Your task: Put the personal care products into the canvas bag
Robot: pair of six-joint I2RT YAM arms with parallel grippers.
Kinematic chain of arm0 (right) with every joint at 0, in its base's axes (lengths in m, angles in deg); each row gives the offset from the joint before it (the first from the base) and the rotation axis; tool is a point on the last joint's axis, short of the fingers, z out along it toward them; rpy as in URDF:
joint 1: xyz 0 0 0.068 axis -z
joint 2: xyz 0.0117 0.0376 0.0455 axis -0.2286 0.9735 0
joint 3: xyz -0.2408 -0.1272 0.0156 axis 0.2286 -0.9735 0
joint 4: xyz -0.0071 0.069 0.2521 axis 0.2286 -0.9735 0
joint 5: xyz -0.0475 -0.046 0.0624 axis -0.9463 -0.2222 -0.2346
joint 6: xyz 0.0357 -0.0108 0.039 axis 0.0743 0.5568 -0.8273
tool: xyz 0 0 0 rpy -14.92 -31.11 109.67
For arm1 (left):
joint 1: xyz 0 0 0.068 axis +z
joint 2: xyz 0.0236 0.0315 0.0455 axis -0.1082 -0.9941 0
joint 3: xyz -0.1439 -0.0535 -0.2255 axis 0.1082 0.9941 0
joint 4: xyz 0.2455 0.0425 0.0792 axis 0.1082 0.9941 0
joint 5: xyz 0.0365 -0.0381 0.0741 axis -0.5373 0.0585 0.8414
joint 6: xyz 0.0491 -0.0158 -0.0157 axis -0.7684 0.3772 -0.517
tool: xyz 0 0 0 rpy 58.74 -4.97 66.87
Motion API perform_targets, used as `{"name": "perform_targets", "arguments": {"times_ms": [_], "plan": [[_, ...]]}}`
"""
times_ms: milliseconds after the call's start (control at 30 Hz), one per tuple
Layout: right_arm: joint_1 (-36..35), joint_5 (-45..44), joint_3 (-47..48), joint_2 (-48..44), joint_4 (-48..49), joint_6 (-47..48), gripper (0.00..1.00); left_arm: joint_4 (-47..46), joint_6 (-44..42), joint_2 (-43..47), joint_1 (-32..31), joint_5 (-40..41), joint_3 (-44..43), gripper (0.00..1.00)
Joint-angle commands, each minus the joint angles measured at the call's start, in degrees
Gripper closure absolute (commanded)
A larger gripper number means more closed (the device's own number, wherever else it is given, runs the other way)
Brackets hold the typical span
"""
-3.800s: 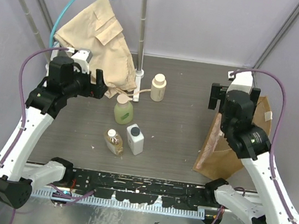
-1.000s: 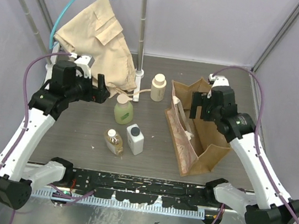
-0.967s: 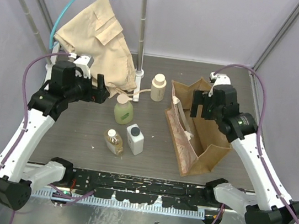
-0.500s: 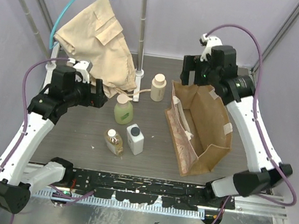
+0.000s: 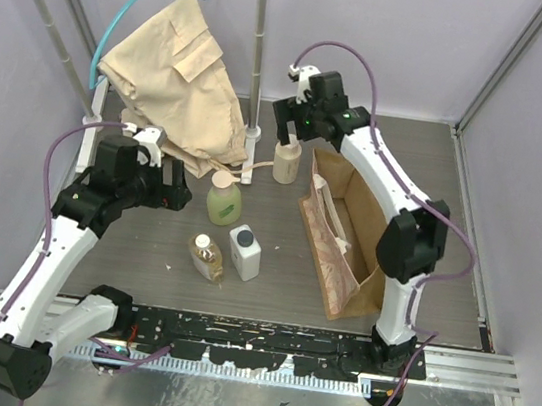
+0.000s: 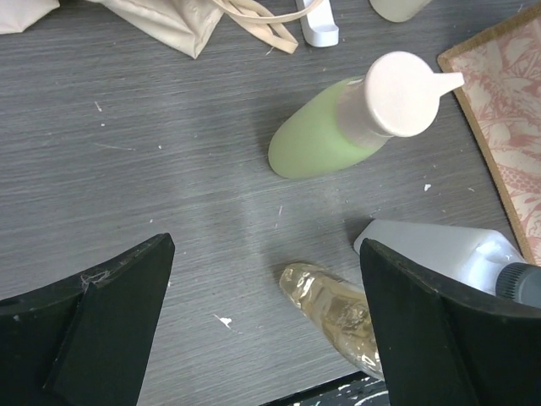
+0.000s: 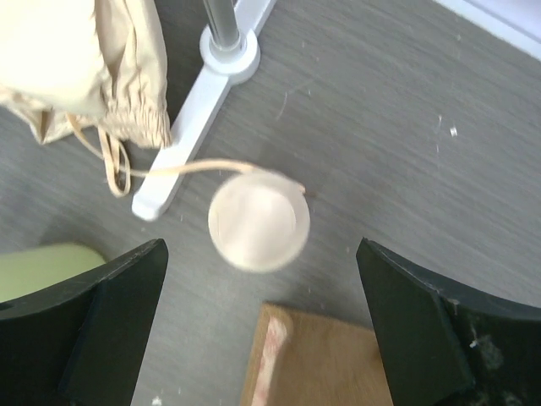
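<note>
Right arm [image 5: 381,173] stretched far forward, pincer [image 7: 260,252] spread over cream bottle [image 5: 287,160].

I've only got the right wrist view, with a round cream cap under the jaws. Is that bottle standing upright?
Observer: Yes. From the top camera the cream bottle stands upright beside the rack foot.
Operator: Where's the bag's opening from there?
Observer: The canvas bag stands mouth up, to that bottle's right and nearer the arm bases.
Operator: And the other bottles?
Observer: The left wrist view shows the green bottle, amber bottle and white bottle on the table below the left arm's jaws, which are open.
</note>
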Motion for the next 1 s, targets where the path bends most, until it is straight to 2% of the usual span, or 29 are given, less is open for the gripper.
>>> {"name": "perform_targets", "arguments": {"times_ms": [0,400,967], "plan": [[-2.2,-4.9,12.0,6.2,-0.7,1.5,0.0,-1.1,-0.1,1.8,0.0,1.1,2.0,0.02],[-2.8,-8.6,29.0,19.8,-14.0,-0.4,0.0,0.1,0.5,3.0,0.0,1.2,3.1,0.02],[-2.8,-7.7,25.0,24.6,-18.6,4.2,0.0,-0.4,1.1,1.4,0.0,0.6,3.2,0.02]]}}
